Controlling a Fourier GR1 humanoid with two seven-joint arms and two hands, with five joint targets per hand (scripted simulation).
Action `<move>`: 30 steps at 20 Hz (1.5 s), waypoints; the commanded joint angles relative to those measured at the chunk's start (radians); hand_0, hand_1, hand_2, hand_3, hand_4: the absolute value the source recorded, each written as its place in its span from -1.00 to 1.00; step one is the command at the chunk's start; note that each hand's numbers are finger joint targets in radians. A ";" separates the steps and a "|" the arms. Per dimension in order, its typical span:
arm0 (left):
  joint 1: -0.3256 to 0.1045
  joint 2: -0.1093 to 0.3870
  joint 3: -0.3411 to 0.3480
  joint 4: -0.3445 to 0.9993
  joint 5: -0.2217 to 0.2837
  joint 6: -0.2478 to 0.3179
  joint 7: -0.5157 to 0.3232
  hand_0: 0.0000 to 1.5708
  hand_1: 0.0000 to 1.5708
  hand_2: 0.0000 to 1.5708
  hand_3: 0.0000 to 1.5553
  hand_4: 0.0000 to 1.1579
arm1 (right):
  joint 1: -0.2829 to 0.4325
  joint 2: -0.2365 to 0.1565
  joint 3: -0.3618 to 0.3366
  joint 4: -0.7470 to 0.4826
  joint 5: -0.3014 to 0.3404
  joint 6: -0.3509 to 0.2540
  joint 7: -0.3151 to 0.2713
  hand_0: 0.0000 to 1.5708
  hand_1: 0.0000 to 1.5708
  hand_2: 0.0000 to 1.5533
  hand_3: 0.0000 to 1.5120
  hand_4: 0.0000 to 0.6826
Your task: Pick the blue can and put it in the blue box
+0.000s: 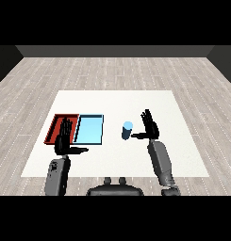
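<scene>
The blue can (127,130) stands upright on the white table (136,101), a little right of the tabletop's middle and somewhat nearer the near edge than the far one, with nothing gripping it. Just to its right is the right hand (150,127), fingers straight and spread upward, the thumb stretched out leftward toward the lower part of the can (whether the thumb tip actually touches it cannot be told from this view). Its grey forearm (160,162) runs back to the table's near edge. To the left of the can, with a strip of bare tabletop between, lies the light blue tray (89,130), flat on the left half of the table; the can is outside it. The red tray (56,124) lies against the blue tray's left side, the 2 set side by side and closer to the left edge of the tabletop than to the right. The left hand (64,141) hangs over the near part of the red tray, fingers straight and pointing away from the robot, the thumb held out to the right toward the near left corner of the blue tray; it holds nothing. Its forearm (57,174) crosses the near edge of the table toward the lower left.
</scene>
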 commanded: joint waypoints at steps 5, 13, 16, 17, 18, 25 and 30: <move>0.027 0.007 0.006 -0.042 0.010 -0.006 0.013 -1.00 -1.00 -1.00 -1.00 -1.00 | -0.120 0.024 -0.020 0.188 -0.061 -0.041 -0.034 -1.00 -1.00 -1.00 -1.00 -1.00; 0.030 -0.005 0.002 -0.017 0.005 -0.007 -0.004 -1.00 -1.00 -1.00 -1.00 -1.00 | 0.000 0.025 0.181 0.192 -0.154 -0.119 -0.166 -1.00 -1.00 -1.00 -1.00 -1.00; 0.006 0.010 0.026 0.002 0.014 -0.019 -0.035 -1.00 -1.00 -1.00 -1.00 -1.00 | -0.006 0.025 0.118 0.162 -0.147 -0.092 -0.100 -1.00 -1.00 -1.00 -1.00 -1.00; 0.022 -0.004 0.014 -0.002 0.004 -0.003 -0.016 -1.00 -1.00 -1.00 -1.00 -1.00 | -0.082 0.025 0.118 0.370 -0.135 -0.067 -0.231 -1.00 -1.00 -1.00 -1.00 -1.00; -0.022 0.006 0.027 0.101 0.010 -0.034 -0.078 -1.00 -1.00 -1.00 -1.00 -1.00 | -0.050 0.025 0.199 0.286 -0.198 -0.124 -0.189 -1.00 -1.00 -1.00 -1.00 -1.00; 0.017 -0.002 0.013 -0.024 0.032 -0.020 0.003 -1.00 -1.00 -1.00 -1.00 -1.00 | -0.144 0.025 0.208 0.407 -0.232 -0.129 -0.226 -1.00 -1.00 -1.00 -1.00 -1.00; -0.013 0.013 0.037 0.035 0.060 -0.047 0.003 -1.00 -1.00 -1.00 -1.00 -1.00 | -0.172 0.025 0.220 0.388 -0.273 -0.161 -0.180 -1.00 -1.00 -1.00 -1.00 -1.00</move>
